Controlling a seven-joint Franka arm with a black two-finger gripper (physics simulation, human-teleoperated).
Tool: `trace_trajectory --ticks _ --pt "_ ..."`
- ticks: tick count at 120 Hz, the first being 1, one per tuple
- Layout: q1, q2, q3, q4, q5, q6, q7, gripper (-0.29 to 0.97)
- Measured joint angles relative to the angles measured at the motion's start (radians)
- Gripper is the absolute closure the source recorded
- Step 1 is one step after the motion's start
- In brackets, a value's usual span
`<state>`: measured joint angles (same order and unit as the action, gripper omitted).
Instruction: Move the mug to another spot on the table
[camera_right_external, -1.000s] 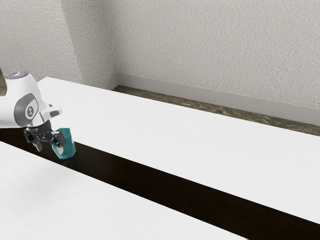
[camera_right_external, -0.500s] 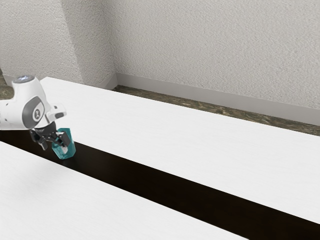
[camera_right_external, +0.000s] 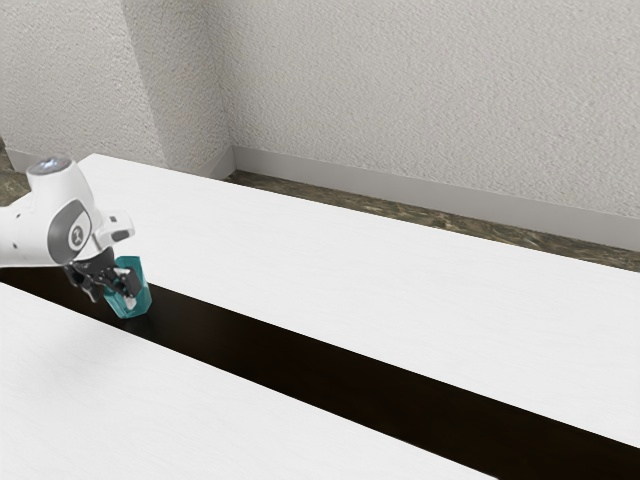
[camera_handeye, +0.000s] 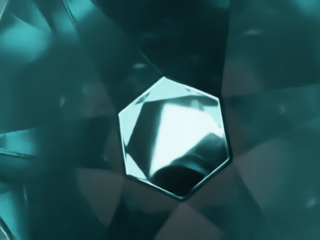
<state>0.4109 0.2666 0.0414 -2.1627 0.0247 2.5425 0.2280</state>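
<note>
Here, the teal mug (camera_right_external: 133, 297) is seen standing on the dark strip (camera_right_external: 330, 375) of the table (camera_right_external: 400, 270), toward nine o'clock in the exterior view. The gripper (camera_right_external: 107, 287) is set at the mug's nine o'clock side. Whether it is closed on the mug cannot be told. In the wrist view, the hexagonal floor (camera_handeye: 175, 140) is looked into from above. A firm hold should be confirmed before lifting, and the mug should be kept upright.

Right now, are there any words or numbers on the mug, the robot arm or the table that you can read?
No text here can be read.
Teal mug: plain outside and inside, no label.
Robot arm: a tiny mark on its grey disc, too small to read.
Table and wall: blank.
</note>
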Motion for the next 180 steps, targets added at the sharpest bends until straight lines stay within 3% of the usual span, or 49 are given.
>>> trace_trajectory --ticks 21,78,133,180 --pt "-0.001 0.001 0.000 0.000 -0.001 0.004 0.004 0.32" --pt "-0.003 -0.003 0.000 -0.004 0.004 0.008 -0.008 0.55" --pt "-0.008 -0.071 -0.012 -0.065 0.007 0.011 -0.018 0.67" --pt "0.009 -0.296 -0.123 -0.279 0.009 0.145 -0.016 0.70"
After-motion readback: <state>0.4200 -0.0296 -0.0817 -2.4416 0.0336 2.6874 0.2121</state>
